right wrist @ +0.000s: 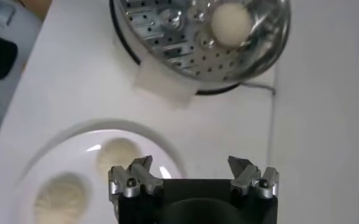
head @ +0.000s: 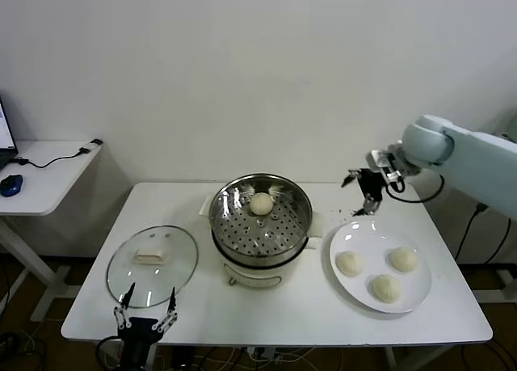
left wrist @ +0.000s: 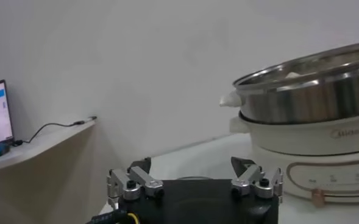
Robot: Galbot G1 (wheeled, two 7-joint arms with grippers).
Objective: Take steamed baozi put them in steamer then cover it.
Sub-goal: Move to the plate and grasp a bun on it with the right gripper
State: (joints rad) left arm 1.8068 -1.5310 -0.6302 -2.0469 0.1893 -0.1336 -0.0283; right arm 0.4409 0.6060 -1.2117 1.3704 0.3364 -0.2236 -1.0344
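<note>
We take the steamer [head: 260,221] as our landmark; it stands on its white cooker base in the middle of the counter [head: 275,306].

To the steamer's left, the cover [head: 153,265] lies flat on the counter, its white handle up. Nearer us than the cover, at the counter's front edge, our left hand [head: 145,310] sits low, pointing across the counter with its fingers spread apart and nothing between them. The left wrist view shows the steamer's side ahead of that hand [left wrist: 194,176].

Inside the steamer, one baozi [head: 261,203] rests on the perforated floor, toward the far side.

To the steamer's right, a white plate [head: 355,294] carries three more baozi [head: 350,263], each apart from the others. Our right arm [head: 477,161] reaches in from the right, bent at the wrist, and its hand [head: 363,195] hangs above the plate's far edge, angled downward, fingers apart and empty. The right wrist view shows this hand [right wrist: 191,173] over the plate's edge, with the steamer beyond it.
</note>
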